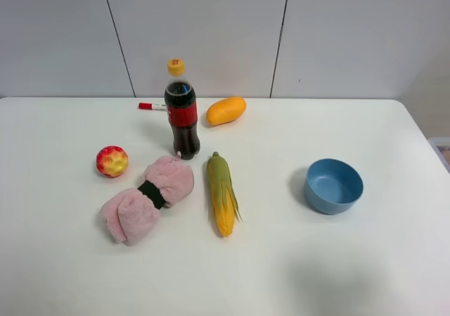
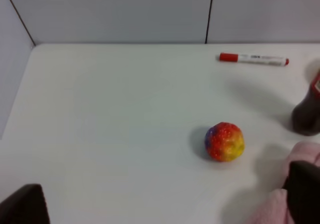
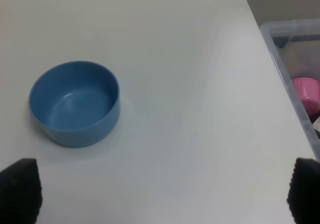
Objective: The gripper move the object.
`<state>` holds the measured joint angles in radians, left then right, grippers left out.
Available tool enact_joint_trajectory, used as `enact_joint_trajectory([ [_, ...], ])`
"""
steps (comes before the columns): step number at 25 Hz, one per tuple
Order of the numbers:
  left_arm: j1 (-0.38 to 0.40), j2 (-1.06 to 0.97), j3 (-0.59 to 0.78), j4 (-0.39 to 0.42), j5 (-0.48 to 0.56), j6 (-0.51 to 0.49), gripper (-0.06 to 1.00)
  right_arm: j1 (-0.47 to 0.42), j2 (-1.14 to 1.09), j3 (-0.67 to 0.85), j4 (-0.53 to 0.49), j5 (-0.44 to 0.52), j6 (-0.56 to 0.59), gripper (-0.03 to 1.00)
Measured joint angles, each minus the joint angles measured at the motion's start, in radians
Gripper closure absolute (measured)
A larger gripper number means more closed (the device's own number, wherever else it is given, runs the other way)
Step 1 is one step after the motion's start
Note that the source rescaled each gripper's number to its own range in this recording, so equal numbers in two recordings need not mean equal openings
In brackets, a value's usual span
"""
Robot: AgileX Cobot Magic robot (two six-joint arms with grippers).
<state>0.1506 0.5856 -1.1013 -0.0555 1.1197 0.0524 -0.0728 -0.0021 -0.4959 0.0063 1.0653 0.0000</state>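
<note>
Both pairs of jaws stand spread and hold nothing — the left gripper (image 2: 170, 204) high and well short of the ball (image 2: 224, 141), the right gripper (image 3: 165, 184) near the blue bowl (image 3: 75, 103). Across the white bench (image 1: 365, 260) lie a corn cob (image 1: 222, 193), pink towel (image 1: 146, 198), cola bottle (image 1: 182, 112) and mango (image 1: 226, 110).

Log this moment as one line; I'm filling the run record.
left pincer: open, empty | right pincer: open, empty | round blue plastic bowl: empty | task: not started
</note>
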Motion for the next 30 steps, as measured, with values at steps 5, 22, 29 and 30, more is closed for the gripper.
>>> enact_joint_trajectory([
  [5, 0.000, -0.173, 0.128, 0.000, 0.011, 0.000, 0.01, 0.000, 0.000, 0.000, 0.000, 0.000, 0.000, -0.03],
  [22, 0.000, -0.591, 0.586, -0.019, -0.064, 0.049, 0.01, 0.000, 0.000, 0.000, 0.000, 0.000, 0.000, -0.03],
  [29, 0.000, -0.592, 0.587, -0.019, -0.065, 0.049, 0.01, 0.000, 0.000, 0.000, 0.000, 0.000, 0.000, -0.03],
  [30, 0.000, -0.592, 0.587, -0.019, -0.065, 0.049, 0.01, 0.000, 0.000, 0.000, 0.000, 0.000, 0.000, -0.03],
])
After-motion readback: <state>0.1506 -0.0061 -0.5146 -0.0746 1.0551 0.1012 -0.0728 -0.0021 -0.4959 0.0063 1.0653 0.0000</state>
